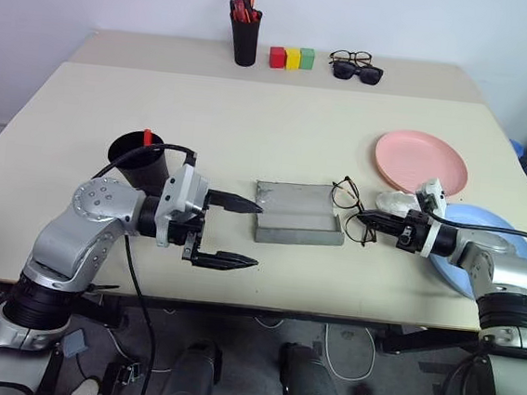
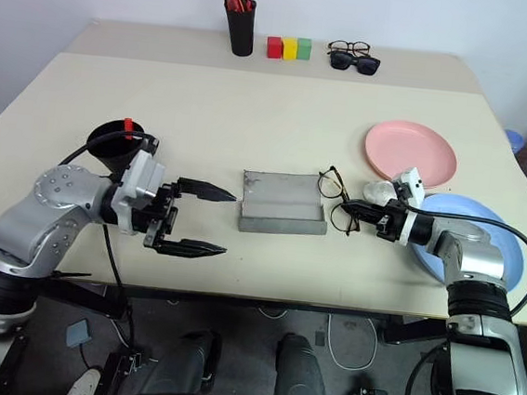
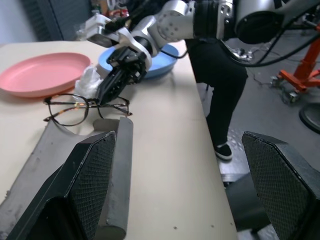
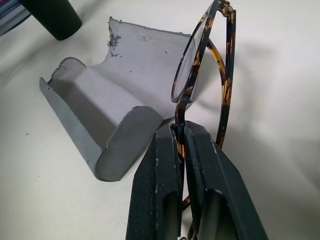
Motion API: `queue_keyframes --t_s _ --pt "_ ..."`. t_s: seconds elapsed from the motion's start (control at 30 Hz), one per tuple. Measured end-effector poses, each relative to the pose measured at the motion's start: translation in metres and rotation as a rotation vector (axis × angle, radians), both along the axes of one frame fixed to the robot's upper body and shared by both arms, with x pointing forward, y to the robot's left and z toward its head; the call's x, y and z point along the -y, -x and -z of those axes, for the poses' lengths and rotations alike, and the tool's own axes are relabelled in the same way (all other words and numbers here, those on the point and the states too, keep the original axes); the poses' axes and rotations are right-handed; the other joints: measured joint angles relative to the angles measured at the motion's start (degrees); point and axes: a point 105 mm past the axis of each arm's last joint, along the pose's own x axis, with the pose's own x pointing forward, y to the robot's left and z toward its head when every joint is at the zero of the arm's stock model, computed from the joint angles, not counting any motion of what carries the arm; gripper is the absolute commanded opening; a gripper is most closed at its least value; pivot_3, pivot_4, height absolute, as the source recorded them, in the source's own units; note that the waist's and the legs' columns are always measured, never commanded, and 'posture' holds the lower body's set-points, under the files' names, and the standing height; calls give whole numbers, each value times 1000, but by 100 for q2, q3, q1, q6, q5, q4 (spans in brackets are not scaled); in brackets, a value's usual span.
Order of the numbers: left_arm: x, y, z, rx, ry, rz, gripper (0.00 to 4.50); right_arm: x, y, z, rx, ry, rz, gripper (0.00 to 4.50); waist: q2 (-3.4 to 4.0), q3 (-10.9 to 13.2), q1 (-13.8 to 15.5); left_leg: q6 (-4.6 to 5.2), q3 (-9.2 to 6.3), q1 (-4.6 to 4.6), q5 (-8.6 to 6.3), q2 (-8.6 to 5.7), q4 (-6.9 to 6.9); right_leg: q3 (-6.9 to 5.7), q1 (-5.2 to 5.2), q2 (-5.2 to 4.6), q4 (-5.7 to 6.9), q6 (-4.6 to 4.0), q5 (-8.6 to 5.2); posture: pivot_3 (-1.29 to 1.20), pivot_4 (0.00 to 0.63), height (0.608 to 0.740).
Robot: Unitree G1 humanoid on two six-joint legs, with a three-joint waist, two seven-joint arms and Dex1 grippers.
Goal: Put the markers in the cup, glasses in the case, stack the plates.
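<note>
The thin-framed glasses stand at the right end of the open grey case, partly lifted. My right gripper is shut on their frame, as the right wrist view shows close up. My left gripper hangs open just left of the case with nothing between its fingers. A red-capped marker sticks out of the black cup behind my left arm. The pink plate lies at the right. The blue plate lies nearer, partly under my right arm.
A crumpled white wrapper lies beside my right gripper. At the table's far edge stand a black pen holder, three coloured blocks, and spare spectacles with sunglasses. The near table edge runs just below both grippers.
</note>
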Motion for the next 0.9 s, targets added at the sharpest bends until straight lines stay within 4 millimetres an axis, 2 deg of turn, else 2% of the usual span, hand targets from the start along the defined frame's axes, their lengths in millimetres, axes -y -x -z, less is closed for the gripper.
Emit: queue_keyframes --t_s 0.13,0.23,0.33,0.43,0.63,0.9 --pt "0 -1 2 -4 9 -18 4143 7 -5 -9 62 4 50 71 1 0 -1 0 0 -1 0 0 0 0 -1 0 0 0 0 0 150 740" --pt "-1 -1 5 -18 14 -35 4143 3 -12 -28 156 3 50 71 4 3 -19 0 0 -3 0 1 -6 1 -9 0 2 1 1 0 150 740" --pt "-1 -2 5 -18 17 -41 4143 -16 -16 -52 281 -3 -12 71 4 2 -21 0 -1 -2 0 3 -13 0 -13 4 5 10 5 0 150 740" --pt "-4 -1 8 -27 7 -50 4143 -44 -12 -65 362 7 -122 71 4 3 -5 0 -2 -3 0 3 -19 0 -15 4 2 17 8 0 150 740" --pt "-22 6 11 -59 -42 -49 4143 -88 2 -72 386 24 -336 71 5 3 -1 0 -3 -6 0 3 -23 0 -22 3 2 1 0 0 150 740" --pt "-37 14 14 -91 -76 -65 4143 -104 14 -55 320 70 -466 71 5 3 8 0 -3 -6 0 3 -24 -1 -22 1 0 -1 -1 0 150 740"
